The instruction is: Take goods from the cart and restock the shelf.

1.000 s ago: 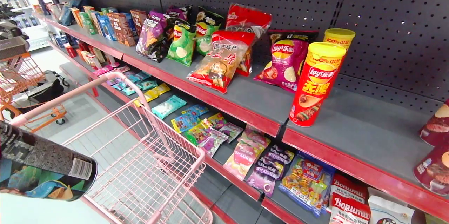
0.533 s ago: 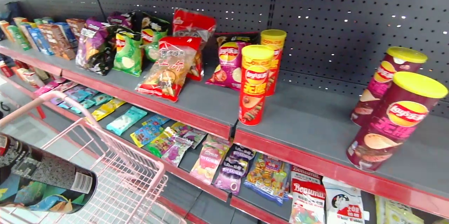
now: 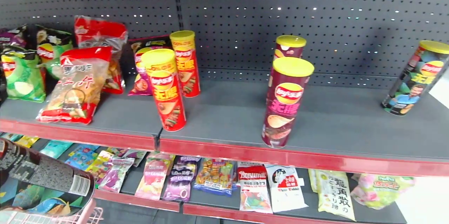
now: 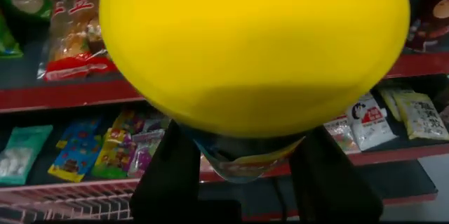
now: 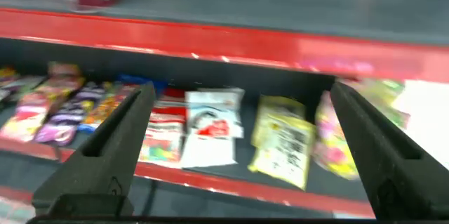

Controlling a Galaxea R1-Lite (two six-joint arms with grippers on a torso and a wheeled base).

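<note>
Can in hand: the dark chip can with the yellow lid (image 3: 42, 182) hangs low on my left, off the shelf, above the cart's pink corner (image 3: 90, 213).
Left pincer: the left pincer (image 4: 245, 161) is clamped around that can, one finger (image 4: 168, 175) on each side just below the lid.
Right pincer: the right pincer (image 5: 242, 90) is spread wide with nothing in it, facing the lower shelf of flat packets.
What changed: over the last second the whole head view swung to the right along the aisle, so that is my camera turning and not the goods moving. The cart has slid almost out of frame, while the can keeps its place at the lower left.
Newly in sight: a matching dark can (image 3: 414, 80) stands at the right end of the upper shelf (image 3: 228, 118), well apart from the maroon cans (image 3: 286, 101) and the red cans (image 3: 165, 90).
Meaning for the job: I judge pickup done and placement not begun. The likely slot is the bare shelf beside the matching can, far from my left arm.
</note>
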